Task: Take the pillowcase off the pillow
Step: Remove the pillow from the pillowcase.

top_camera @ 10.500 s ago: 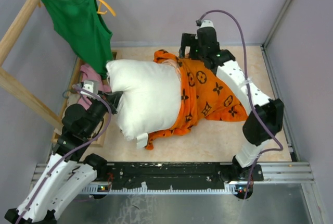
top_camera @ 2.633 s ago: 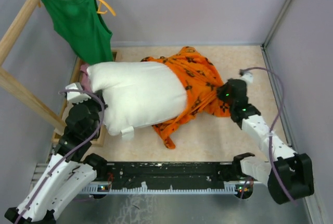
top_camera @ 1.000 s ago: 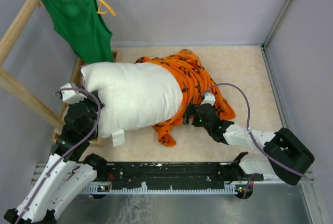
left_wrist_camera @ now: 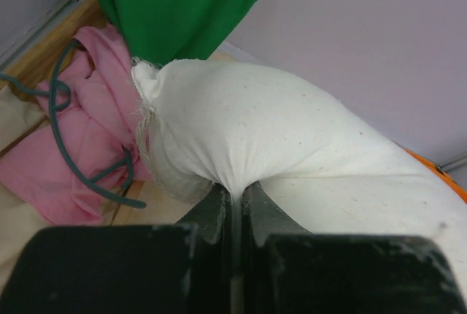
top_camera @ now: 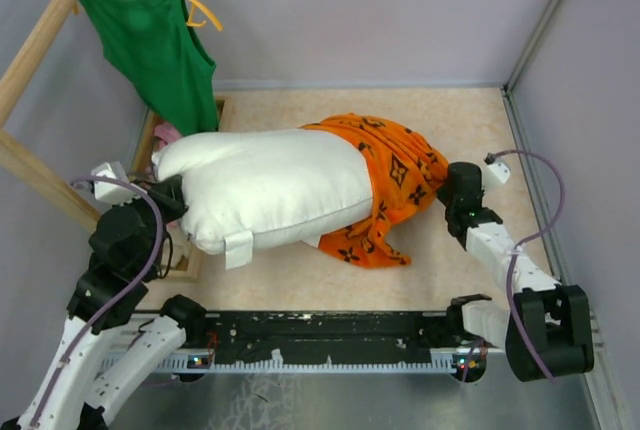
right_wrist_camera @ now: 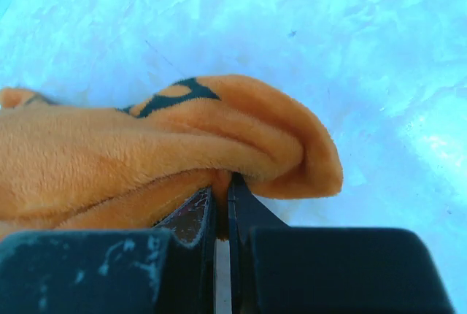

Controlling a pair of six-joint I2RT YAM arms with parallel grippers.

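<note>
Both hands are clenching. Your left hand (left_wrist_camera: 233, 196) is pinching a puckered fold of the plump white pillow (top_camera: 265, 190). Your right hand (right_wrist_camera: 221, 191) is gripping a rolled edge of the fuzzy orange pillowcase (top_camera: 400, 180), its fingertips half buried in the pile. The pillowcase is hiding the pillow's end nearest that hand. Crumpled pink cloth (left_wrist_camera: 84, 146) is lying beyond and below the left hand.

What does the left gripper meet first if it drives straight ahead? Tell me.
The left gripper, shut on a corner of the big plump white pillow, would press straight into that pillow's bulk; nothing else seems to lie nearer.
</note>
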